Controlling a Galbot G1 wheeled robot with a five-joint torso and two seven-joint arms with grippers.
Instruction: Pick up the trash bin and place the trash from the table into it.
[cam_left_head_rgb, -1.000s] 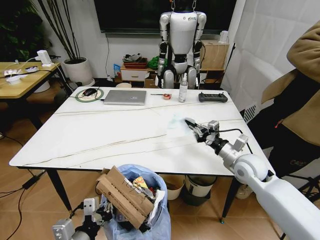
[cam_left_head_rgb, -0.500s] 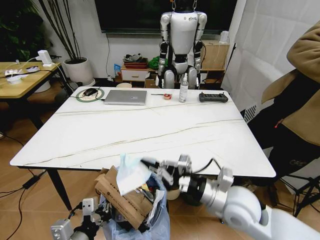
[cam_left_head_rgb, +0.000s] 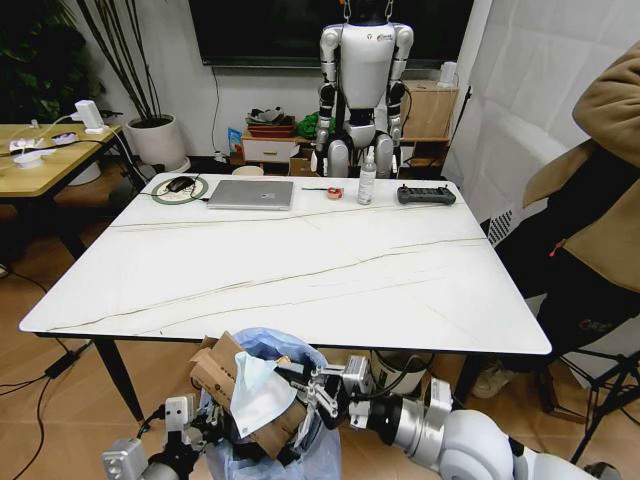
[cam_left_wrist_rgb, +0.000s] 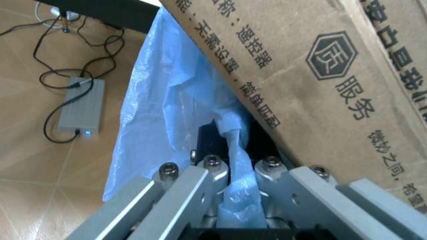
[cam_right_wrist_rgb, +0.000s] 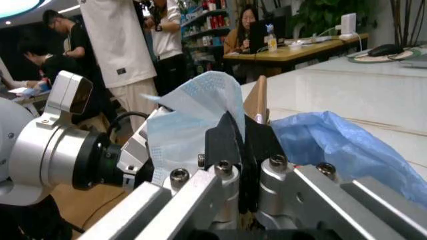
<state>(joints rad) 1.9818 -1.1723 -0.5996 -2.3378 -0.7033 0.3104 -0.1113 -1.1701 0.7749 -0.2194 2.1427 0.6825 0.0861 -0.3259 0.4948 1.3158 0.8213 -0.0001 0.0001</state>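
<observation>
Trash bin (cam_left_head_rgb: 290, 440) holds cardboard (cam_left_wrist_rgb: 320, 65) printed "服务".

The trash bin (cam_left_head_rgb: 285, 440) sits on the near side of the table (cam_left_head_rgb: 290, 265), below its near edge. A cardboard piece (cam_left_head_rgb: 225, 375) rests in the bin's top, and a face mask hangs from the right gripper over the bin. The left gripper (cam_left_head_rgb: 205, 432) is at the bin's left, the right gripper (cam_left_head_rgb: 300, 382) at its right. A laptop (cam_left_head_rgb: 250, 194) and a remote controller (cam_left_head_rgb: 425, 195) lie along the table's far edge.
</observation>
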